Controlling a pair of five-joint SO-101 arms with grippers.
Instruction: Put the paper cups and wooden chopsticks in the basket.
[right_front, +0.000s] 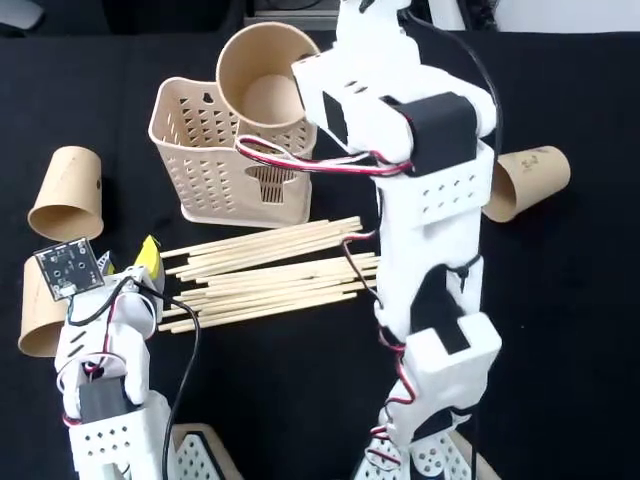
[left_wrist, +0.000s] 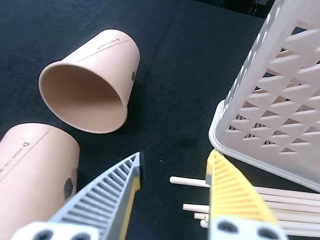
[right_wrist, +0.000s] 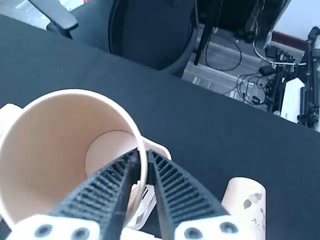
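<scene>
Where ribbed fingers (right_wrist: 106, 191) pinch cup (right_wrist: 50, 150), latticed basket (right_front: 212, 140)

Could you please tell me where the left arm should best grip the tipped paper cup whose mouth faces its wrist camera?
Probably the rim of the tipped cup, one finger inside the mouth, one outside, coming from the mouth side, where the open left end effector sits. The cup lies on its side, mouth toward that arm.

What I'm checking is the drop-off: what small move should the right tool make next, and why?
Probably lower slightly and release: the right tool is shut on the rim of a paper cup held over the basket, apparently not yet inside.
</scene>
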